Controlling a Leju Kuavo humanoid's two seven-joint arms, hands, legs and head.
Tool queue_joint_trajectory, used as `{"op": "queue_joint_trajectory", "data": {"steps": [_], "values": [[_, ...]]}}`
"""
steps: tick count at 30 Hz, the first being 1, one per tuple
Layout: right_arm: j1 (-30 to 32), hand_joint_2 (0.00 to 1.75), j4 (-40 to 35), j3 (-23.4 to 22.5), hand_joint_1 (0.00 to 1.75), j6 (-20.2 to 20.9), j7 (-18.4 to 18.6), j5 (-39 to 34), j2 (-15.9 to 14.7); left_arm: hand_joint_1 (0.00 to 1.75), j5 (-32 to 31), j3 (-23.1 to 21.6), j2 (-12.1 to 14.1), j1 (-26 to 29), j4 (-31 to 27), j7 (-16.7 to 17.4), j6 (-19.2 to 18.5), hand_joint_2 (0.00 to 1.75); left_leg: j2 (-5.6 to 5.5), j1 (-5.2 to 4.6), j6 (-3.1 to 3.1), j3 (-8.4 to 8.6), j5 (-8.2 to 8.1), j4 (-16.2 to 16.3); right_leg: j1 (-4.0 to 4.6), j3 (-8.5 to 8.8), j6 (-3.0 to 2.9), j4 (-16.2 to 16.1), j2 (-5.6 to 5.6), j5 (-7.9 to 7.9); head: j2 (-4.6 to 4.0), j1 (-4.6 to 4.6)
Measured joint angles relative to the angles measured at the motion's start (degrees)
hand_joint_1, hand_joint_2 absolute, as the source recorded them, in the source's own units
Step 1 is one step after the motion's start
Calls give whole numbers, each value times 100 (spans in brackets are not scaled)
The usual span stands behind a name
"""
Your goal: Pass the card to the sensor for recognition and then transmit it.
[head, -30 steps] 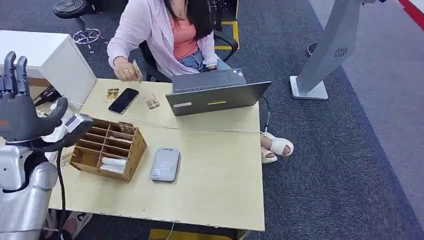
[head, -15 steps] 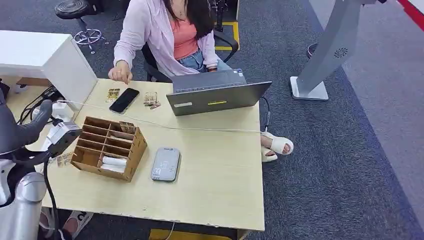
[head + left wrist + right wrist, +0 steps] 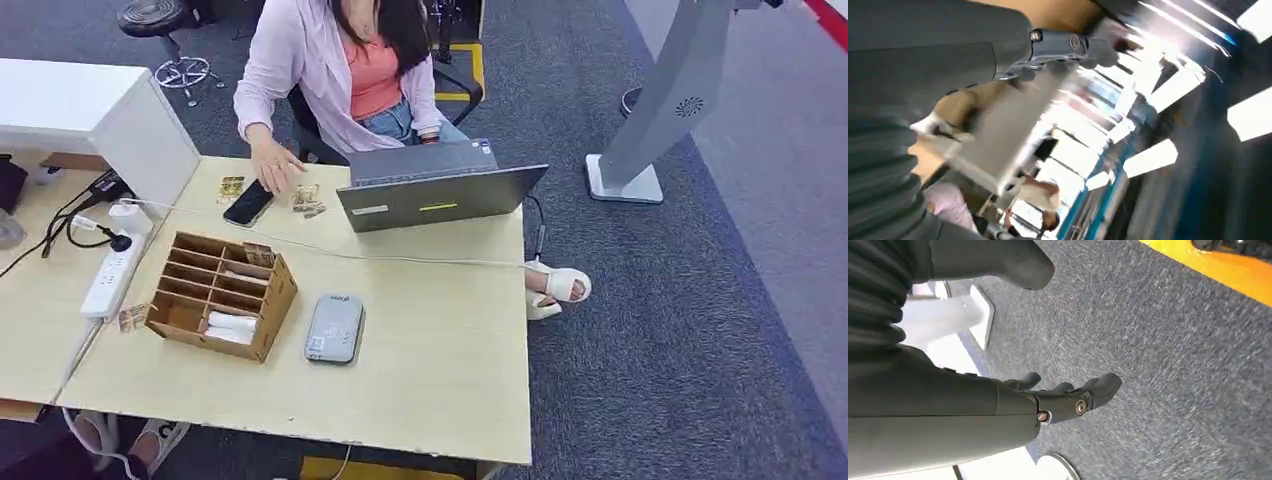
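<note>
The grey card sensor [image 3: 334,328] lies flat on the wooden table [image 3: 430,380], right of a cardboard sorting box [image 3: 220,295]. Small cards [image 3: 307,197] lie beside a black phone [image 3: 248,202] at the far edge, and a person's hand [image 3: 276,166] reaches over them. Another card [image 3: 131,318] lies by the box's left side. My left hand [image 3: 1068,45] is blurred in the left wrist view, with its fingers stretched out and nothing seen in them. My right hand [image 3: 1068,397] hangs over grey carpet, fingers loosely apart and holding nothing.
An open grey laptop [image 3: 440,190] stands at the far side in front of the seated person [image 3: 345,70]. A white cable crosses the table behind the box. A power strip [image 3: 110,270] lies on the lower desk to the left, next to a white cabinet [image 3: 100,110].
My left arm and hand, raised at the left edge of the head view a second ago, have dropped out of it. The person's hand has moved from its card down to the cards by the phone.
</note>
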Motion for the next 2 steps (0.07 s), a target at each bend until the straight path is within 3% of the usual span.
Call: {"op": "queue_joint_trajectory", "data": {"steps": [1,2], "values": [[-11,175,2,0,0,17,-28,26,2,0,883,604,121,-44,852,278,-359,175,49,9,-21,20,-13,-1,1,2,-26,2,40,11,0,-46],[-8,175,4,2,0,52,-65,59,2,0,1503,1093,147,-102,1678,238,-501,0,96,12,-21,38,-14,-1,4,2,-28,3,86,13,0,-85]]}}
